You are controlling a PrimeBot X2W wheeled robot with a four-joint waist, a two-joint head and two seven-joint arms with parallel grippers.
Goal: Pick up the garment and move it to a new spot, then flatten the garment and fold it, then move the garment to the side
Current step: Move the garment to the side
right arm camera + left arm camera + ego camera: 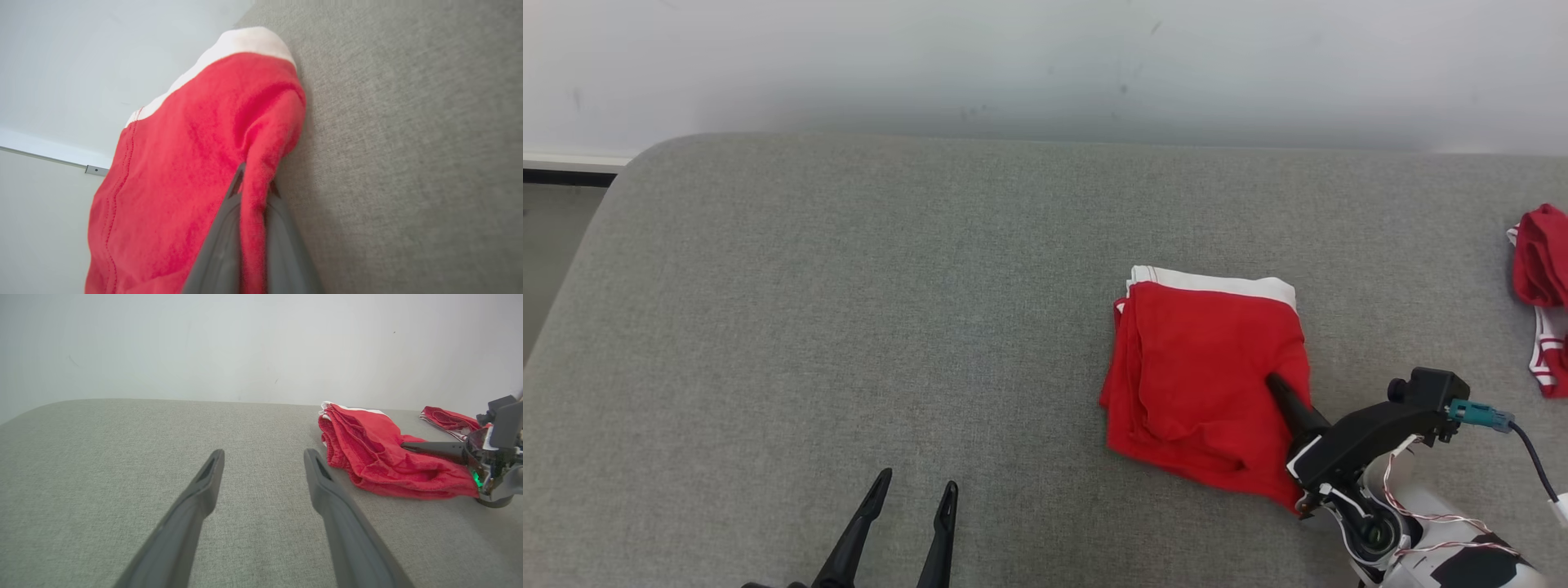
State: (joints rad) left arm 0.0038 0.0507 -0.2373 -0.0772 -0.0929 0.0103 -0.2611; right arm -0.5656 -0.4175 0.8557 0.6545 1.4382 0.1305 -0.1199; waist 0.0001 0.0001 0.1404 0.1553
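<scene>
The garment (1192, 376) is a folded red piece with a white waistband, lying right of centre on the grey padded table (849, 286). My right gripper (1278, 388) reaches in from the lower right and is shut on the garment's near right edge. In the right wrist view a ridge of red cloth (253, 192) stands pinched between the two fingers. The left wrist view has the garment (380, 453) at the right, with the right gripper's finger (433, 448) lying on it. My left gripper (915, 488) is open at the lower left, over bare table with nothing between its fingers (204, 486).
A second red and white garment (1539, 286) lies crumpled at the table's far right edge. A white wall (1045, 65) runs behind the table. The table's left corner is rounded, with floor beyond it.
</scene>
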